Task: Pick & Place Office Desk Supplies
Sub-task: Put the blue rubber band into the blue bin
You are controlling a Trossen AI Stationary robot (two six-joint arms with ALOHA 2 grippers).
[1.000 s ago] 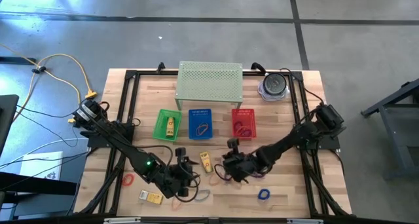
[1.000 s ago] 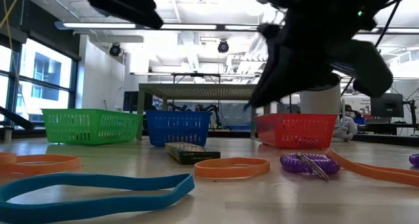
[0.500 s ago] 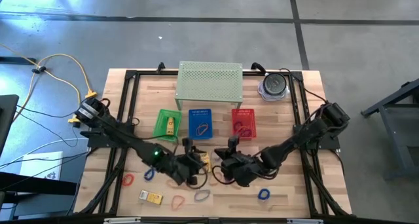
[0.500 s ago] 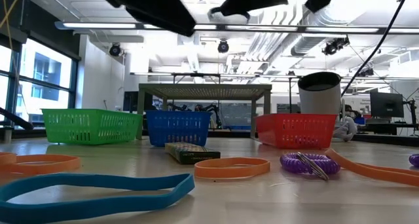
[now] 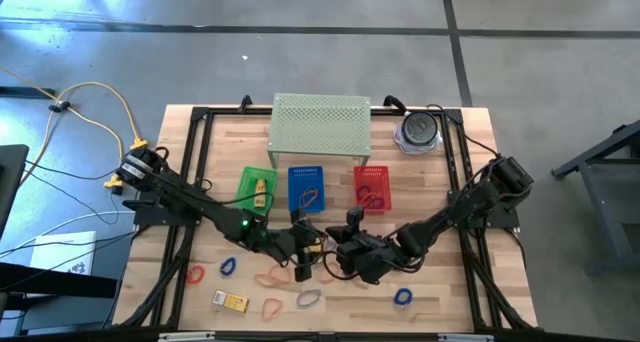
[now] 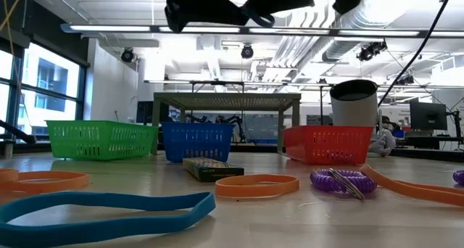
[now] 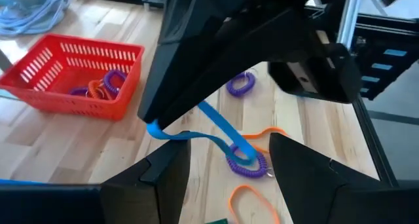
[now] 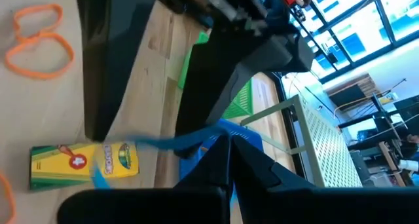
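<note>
Spanning the wooden table from its two sides, both dark arms meet near the middle, in front of three small baskets. At the far edge stands the pale green perforated shelf, with a round grey-and-clear object beside it.

The green basket, blue basket and red basket sit in a row just in front of the shelf. The green one holds a yellow packet, and the red one holds purple and orange loops (seen best from the left wrist).

The right gripper has its fingers pressed together on a blue rubber band, raised off the wood. From the pinched end the band hangs in the air between the left gripper's open fingers. The left gripper hangs just beside it with its fingers spread apart, gripping nothing.

Loose loops lie across the near half of the table: a red band, a blue loop, orange bands, a grey band and another blue one. One yellow packet rests near the front left, and a second lies under the two grippers.
</note>
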